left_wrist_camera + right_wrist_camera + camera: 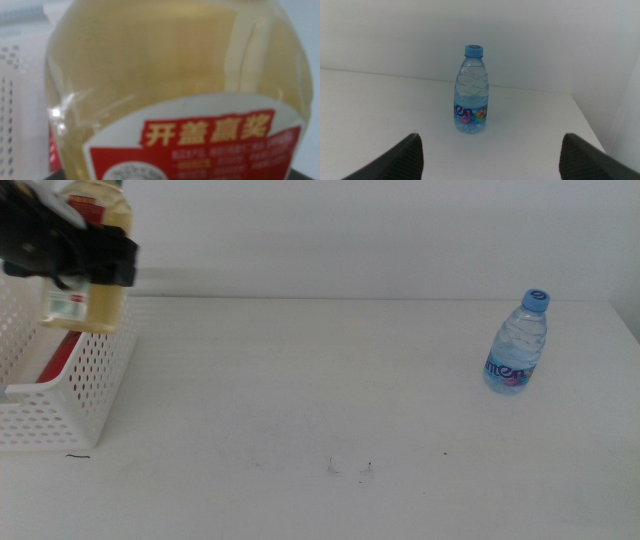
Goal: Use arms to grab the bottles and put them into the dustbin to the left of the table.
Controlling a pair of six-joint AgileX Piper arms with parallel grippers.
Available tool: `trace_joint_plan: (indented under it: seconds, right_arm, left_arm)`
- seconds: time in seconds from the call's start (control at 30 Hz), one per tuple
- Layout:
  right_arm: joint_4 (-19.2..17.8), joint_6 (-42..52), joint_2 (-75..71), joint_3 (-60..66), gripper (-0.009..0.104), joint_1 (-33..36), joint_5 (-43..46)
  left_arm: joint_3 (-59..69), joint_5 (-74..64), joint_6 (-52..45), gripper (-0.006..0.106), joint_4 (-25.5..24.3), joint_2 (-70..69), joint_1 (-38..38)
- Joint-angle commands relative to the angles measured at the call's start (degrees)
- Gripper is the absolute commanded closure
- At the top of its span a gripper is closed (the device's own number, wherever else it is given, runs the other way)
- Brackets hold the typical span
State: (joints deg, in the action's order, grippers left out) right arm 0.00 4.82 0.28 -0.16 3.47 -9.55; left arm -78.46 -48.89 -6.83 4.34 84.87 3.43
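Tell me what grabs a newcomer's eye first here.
The left gripper holds the yellow bottle above the white basket at the table's left edge. A water bottle stands alone far right on the table, with the right gripper open and facing it.

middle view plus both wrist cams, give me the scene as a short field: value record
left gripper: shut on the yellow-liquid bottle, held above the basket
dustbin: white perforated basket at the table's left edge, something red inside
water bottle: clear, blue cap, upright on the table's right side, untouched
right gripper: open, facing the water bottle, apart from it
table: white, a few dark specks near the front
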Motion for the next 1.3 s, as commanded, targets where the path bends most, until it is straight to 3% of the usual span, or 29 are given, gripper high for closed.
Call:
trace_joint_plan:
  seconds: [0.0,0.2,0.37,0.67,0.8,0.9,1.0,1.2,1.27]
  right_arm:
    - [-0.5,0.2,-0.3,0.2,0.013,-0.2,0.5]
    - [-0.5,0.2,-0.3,0.2,0.013,-0.2,0.5]
    - [-0.5,0.2,-0.3,0.2,0.013,-0.2,0.5]
    - [-0.5,0.2,-0.3,0.2,0.013,-0.2,0.5]
    - [-0.5,0.2,-0.3,0.2,0.013,-0.2,0.5]
    - [-0.5,0.2,-0.3,0.2,0.013,-0.2,0.5]
    - [-0.5,0.2,-0.3,0.2,0.013,-0.2,0.5]
    - [-0.5,0.2,-0.3,0.2,0.013,-0.2,0.5]
    - [-0.5,0.2,-0.3,0.2,0.013,-0.2,0.5]
  left_arm:
    - [-6.5,-5.3,-6.7,0.102,3.9,1.8,-4.5]
    - [-17.2,-15.7,-11.5,0.102,3.6,10.6,-13.9]
    - [-18.6,-17.7,-15.9,0.102,3.6,16.9,-19.5]
    - [-18.6,-14.0,-18.9,0.102,3.4,23.7,-22.4]
    - [-18.6,-12.5,-18.9,0.096,2.9,25.5,-22.4]
    - [-18.6,-12.2,-19.9,0.085,2.6,26.8,-22.3]
    - [-18.6,-12.2,-19.9,0.064,1.1,27.7,-22.3]
    - [-18.6,-11.1,-19.9,0.007,-0.3,28.7,-22.3]
    - [-18.7,-11.2,-19.8,0.007,0.9,28.4,-22.3]
